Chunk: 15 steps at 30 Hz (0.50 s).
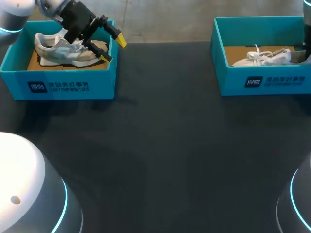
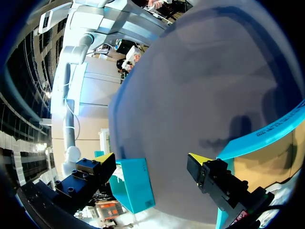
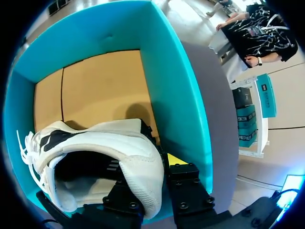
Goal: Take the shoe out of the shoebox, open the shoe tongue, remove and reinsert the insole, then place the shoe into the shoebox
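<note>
The left shoe (image 1: 63, 48), grey and white, lies on its side in the left box (image 1: 58, 85) at the bench's (image 1: 170, 145) far left corner. Your left claw (image 1: 112, 48) hangs over that box's right-hand end, above the shoe's toe, released and spread wide, with nothing between its fingers. The arm and claw body cover part of the shoe's upper, so you cannot make out its tongue. From the left wrist, the claw (image 2: 152, 159) shows both yellow tips well apart with only bare bench and the distant right box (image 2: 136, 183) between them. The left box's rim (image 2: 267, 136) runs just beside one finger, and the shoe itself is almost wholly out of that view.

The right shoe (image 1: 262, 57), white with loose laces, sits in the right box (image 1: 262, 80) at the far right. Your right arm (image 1: 306, 51) is cut off by the head view's edge, so its claw is barely seen there. In the right wrist view the right claw (image 3: 159, 174) is clenched on the right shoe's (image 3: 109, 143) heel. The outer finger (image 3: 186, 186) stands between the heel and the box wall (image 3: 176, 86), while the inner finger goes into the shoe's opening with its tip hidden. The insole lies in shadow and is hard to tell.
</note>
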Available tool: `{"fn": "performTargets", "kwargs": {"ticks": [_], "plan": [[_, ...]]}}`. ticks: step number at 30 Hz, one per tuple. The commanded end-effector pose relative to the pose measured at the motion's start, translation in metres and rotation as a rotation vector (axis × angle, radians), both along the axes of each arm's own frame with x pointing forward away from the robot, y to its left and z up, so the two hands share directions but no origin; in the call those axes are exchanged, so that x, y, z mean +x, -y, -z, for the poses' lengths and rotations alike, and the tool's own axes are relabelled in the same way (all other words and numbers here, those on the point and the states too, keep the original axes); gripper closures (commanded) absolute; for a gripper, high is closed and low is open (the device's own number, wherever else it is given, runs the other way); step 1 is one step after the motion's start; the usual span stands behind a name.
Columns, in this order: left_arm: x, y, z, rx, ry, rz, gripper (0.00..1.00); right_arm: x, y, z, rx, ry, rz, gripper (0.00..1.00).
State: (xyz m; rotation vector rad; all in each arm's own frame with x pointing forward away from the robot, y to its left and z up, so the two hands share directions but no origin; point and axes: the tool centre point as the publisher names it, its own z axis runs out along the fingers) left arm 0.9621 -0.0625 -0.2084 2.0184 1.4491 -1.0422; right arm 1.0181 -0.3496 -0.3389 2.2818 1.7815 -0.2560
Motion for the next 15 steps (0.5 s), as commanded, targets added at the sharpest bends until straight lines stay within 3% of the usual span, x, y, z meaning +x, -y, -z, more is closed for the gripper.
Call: {"fn": "performTargets", "kwargs": {"ticks": [1, 15], "plan": [[0.0, 0.0, -0.001, 0.003, 0.0, 0.002, 0.0, 0.006, 0.001, 0.004, 0.008, -0.011, 0.002, 1.0], [0.0, 0.0, -0.001, 0.003, 0.0, 0.002, 0.0, 0.002, -0.001, 0.023, 0.023, -0.048, 0.018, 1.0]]}}
